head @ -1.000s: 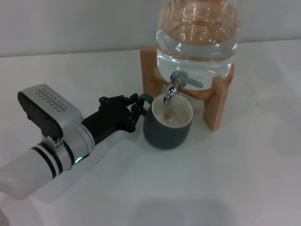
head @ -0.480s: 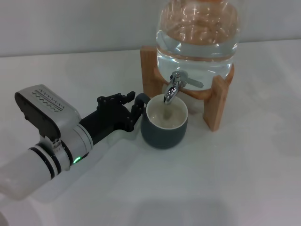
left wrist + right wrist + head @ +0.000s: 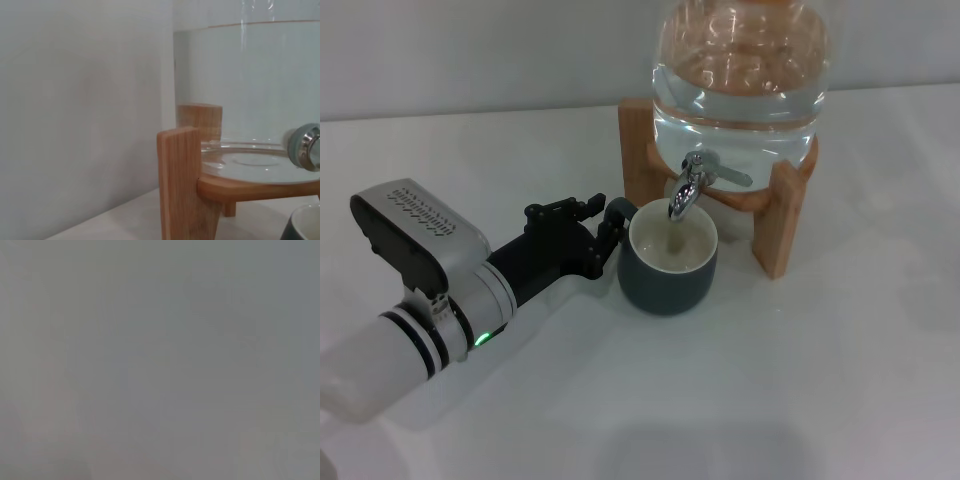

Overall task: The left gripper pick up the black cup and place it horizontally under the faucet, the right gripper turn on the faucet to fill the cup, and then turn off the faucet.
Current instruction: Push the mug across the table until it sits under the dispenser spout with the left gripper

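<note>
White tabletop point(image 3: 840, 380), plain pale wall point(image 3: 470, 50) behind; soft even light.

The black cup point(image 3: 667, 270) stands upright at the frame's centre, cream inside, its handle turned left. Directly above its mouth hangs the chrome faucet point(image 3: 688, 190), lever pointing right, spout angled down into the cup.

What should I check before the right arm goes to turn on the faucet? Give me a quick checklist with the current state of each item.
1. Black cup upright on the table: ok.
2. Cup mouth below the faucet spout: ok, spout sits over the cream inside.
3. Left pincer at the cup's handle side: ok; whether it grips, cannot tell.
4. Faucet lever free of obstruction: ok.
5. Water jug holds water: ok.
6. Right pincer placement: cannot tell, it is out of the head view.
</note>
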### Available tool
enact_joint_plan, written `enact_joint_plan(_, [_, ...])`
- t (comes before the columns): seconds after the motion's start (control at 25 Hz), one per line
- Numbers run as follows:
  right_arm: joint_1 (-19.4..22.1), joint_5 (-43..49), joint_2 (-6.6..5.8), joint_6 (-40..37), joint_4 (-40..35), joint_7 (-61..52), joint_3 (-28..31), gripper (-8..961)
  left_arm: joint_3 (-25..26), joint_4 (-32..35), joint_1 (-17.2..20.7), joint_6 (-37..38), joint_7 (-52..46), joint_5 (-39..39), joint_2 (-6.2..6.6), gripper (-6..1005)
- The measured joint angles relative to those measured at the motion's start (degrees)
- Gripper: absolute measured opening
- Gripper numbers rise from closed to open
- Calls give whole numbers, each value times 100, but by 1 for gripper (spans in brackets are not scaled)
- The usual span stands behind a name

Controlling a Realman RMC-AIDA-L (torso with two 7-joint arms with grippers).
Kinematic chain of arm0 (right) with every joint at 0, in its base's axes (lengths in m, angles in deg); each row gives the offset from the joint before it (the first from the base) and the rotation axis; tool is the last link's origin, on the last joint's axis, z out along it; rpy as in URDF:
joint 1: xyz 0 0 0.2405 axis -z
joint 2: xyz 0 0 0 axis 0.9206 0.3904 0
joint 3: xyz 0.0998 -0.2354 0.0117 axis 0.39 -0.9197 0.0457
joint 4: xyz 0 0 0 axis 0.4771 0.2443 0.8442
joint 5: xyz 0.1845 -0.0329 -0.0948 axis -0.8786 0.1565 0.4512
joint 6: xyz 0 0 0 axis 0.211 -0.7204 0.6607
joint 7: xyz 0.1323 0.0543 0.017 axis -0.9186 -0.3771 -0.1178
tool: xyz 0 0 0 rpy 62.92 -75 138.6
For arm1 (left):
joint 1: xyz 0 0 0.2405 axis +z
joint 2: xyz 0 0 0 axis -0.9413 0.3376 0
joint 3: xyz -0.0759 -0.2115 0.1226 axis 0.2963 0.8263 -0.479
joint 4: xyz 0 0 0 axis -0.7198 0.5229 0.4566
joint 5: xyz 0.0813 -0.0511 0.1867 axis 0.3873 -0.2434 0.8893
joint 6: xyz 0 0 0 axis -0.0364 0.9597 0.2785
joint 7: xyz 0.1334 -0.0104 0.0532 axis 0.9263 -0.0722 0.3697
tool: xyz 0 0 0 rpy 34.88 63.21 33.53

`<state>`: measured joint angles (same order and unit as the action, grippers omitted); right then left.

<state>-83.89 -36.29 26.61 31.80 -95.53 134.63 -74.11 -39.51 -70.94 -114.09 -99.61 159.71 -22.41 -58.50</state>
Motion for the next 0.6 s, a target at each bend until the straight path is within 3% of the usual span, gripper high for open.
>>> enact_joint_plan(0.6, [0,-5,10,1,0,0,0,841,-1,-3,44,166,1,17,-19,322])
